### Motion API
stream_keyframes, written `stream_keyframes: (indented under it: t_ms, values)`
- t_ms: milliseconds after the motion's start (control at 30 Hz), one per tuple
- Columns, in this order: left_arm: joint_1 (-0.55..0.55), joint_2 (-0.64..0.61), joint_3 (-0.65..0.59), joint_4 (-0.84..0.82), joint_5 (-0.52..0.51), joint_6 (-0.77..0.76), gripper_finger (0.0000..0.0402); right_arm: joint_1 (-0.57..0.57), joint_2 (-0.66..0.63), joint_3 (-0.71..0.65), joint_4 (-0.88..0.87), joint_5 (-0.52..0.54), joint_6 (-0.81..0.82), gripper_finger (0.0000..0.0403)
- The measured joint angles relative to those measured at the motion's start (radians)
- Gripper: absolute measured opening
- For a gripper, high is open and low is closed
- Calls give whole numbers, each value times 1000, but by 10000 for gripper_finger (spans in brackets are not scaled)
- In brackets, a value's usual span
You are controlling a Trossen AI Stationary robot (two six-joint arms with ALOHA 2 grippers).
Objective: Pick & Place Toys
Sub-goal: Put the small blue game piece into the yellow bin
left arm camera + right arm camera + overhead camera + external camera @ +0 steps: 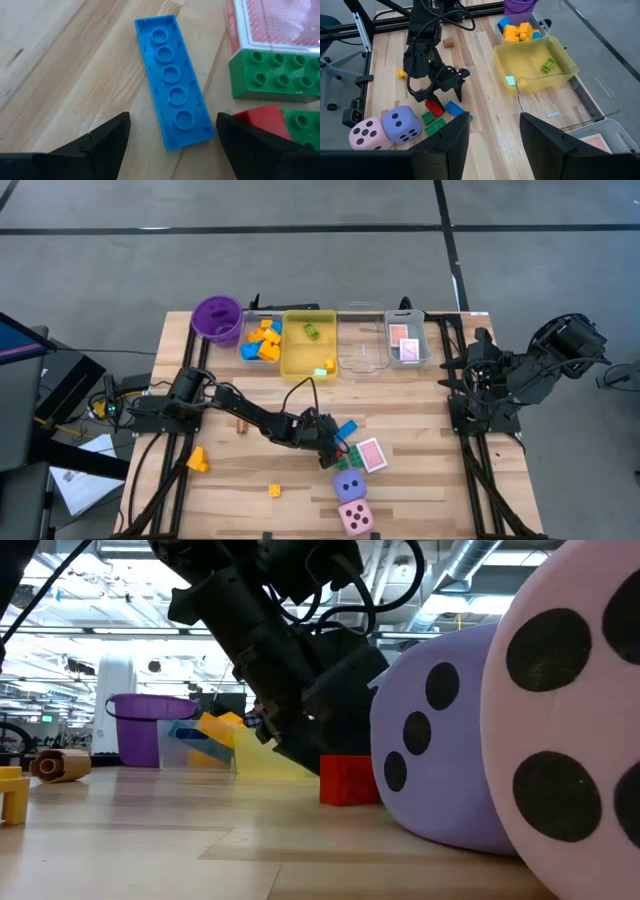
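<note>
From above, my left fingers (pixel 335 448) hover over the flat blue plastic brick (pixel 346 429), lower centre. Low down, a red plastic brick (pixel 348 779) shows. My left wrist sees my fingers (pixel 107 140) spread wide around the blue brick (pixel 172 80). My right fingers (pixel 492 132) are about half open, empty.

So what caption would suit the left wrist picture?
Open left tool poised around a flat blue brick on the wooden table, green bricks beside.
</note>
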Motion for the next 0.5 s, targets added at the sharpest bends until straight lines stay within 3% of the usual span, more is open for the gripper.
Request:
stream_keyframes:
  t_ms: [333,500]
  values:
    - [0,0,1,-10,3,0,291,0,0,0,0,1,1,168]
    - [0,0,1,-14,6,0,266,-2,0,0,0,2,1,168]
